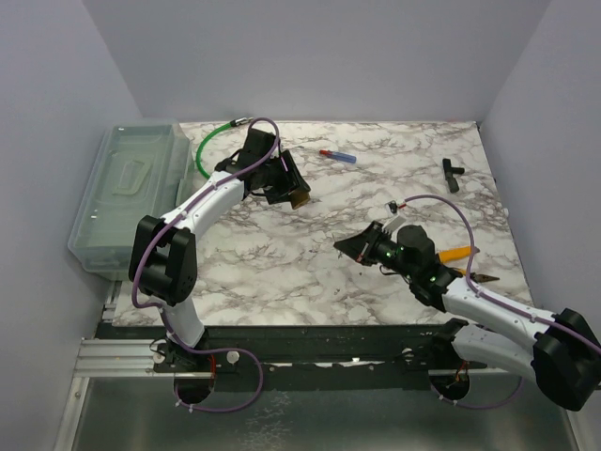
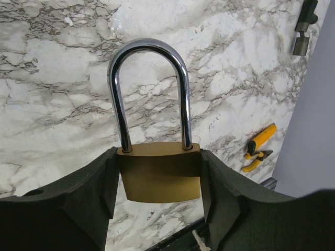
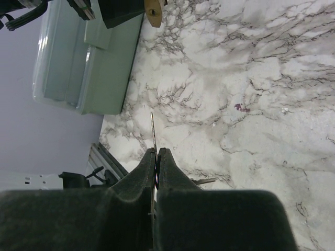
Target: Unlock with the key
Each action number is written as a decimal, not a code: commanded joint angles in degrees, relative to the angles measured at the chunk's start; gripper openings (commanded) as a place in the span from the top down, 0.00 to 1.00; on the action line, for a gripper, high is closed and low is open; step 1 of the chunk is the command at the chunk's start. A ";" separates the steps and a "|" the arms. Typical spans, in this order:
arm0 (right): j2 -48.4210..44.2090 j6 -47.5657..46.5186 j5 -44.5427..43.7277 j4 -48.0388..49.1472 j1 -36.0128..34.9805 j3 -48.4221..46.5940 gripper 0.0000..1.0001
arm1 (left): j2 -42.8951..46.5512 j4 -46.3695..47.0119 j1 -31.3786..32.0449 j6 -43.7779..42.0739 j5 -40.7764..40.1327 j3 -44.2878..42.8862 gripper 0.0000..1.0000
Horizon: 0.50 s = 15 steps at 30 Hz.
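My left gripper [image 1: 293, 191] is shut on a brass padlock [image 2: 159, 171] with a closed chrome shackle [image 2: 148, 86], held above the table at the back middle; the padlock also shows in the top view [image 1: 300, 197] and at the top of the right wrist view [image 3: 153, 12]. My right gripper [image 1: 349, 248] is shut on a thin metal key [image 3: 153, 133], whose blade sticks out past the fingertips toward the padlock. The key is well apart from the lock, with open table between them.
A translucent lidded bin [image 1: 127, 193] stands at the left edge. A green cable [image 1: 208, 143], a red-blue pen [image 1: 338, 156], a black fitting [image 1: 452, 173] and yellow pliers [image 1: 460, 256] lie on the marble table [image 1: 282, 272].
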<state>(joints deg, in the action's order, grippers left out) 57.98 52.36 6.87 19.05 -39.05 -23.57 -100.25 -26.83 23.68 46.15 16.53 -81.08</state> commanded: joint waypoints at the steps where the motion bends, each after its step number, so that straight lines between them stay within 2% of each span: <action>1: 0.76 -1.94 0.06 5.96 -0.42 1.46 0.99 | 2.70 3.09 -0.22 -0.58 2.52 -0.04 1.00; 15: 6.30 -2.71 2.90 14.46 -0.98 1.74 0.99 | 1.12 3.43 -0.28 0.51 4.47 0.13 1.00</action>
<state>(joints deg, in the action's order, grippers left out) 62.19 50.89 8.03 28.77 -39.24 -21.91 -100.25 -26.63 23.68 46.06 18.00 -81.06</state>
